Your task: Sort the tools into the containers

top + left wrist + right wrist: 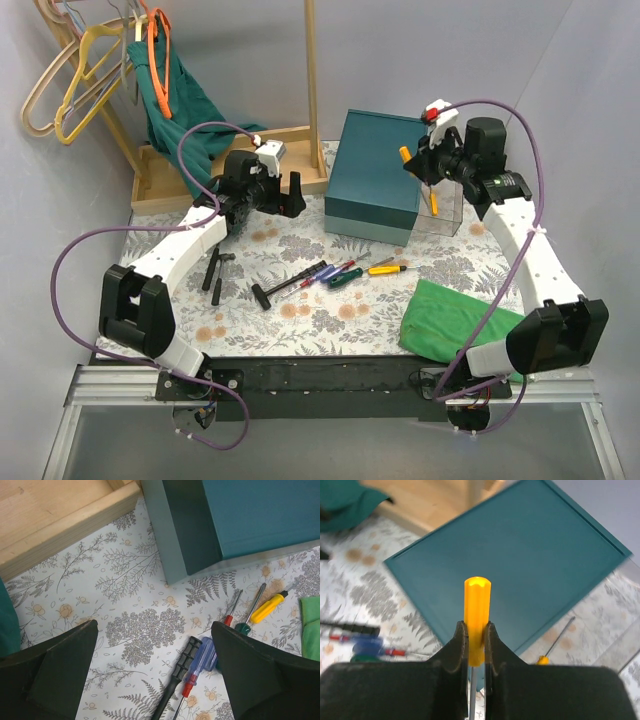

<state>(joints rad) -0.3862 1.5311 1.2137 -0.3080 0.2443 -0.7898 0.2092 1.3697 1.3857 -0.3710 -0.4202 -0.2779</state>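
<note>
1. Two tools to report. My right tool (475,636) is pinching an orange-handled screwdriver (477,600) by its handle, held above the teal box (520,565) and close to the clear container (447,215).
2. A second orange-handled driver (434,200) leans inside that container.
3. My left tool (154,626) is spread wide and grips nothing; it hovers over the floral table (300,322), just off the box's near-left corner.
4. Between the arms lies a tight cluster of the remaining things: a black hammer (268,290), a blue-handled screwdriver (205,655), a green one (345,278) and a yellow one (267,607).
5. Two short black pieces (214,272) lie apart to the left, beside my left arm.
6. A green cloth (450,320) sits on the table's near right.
</note>
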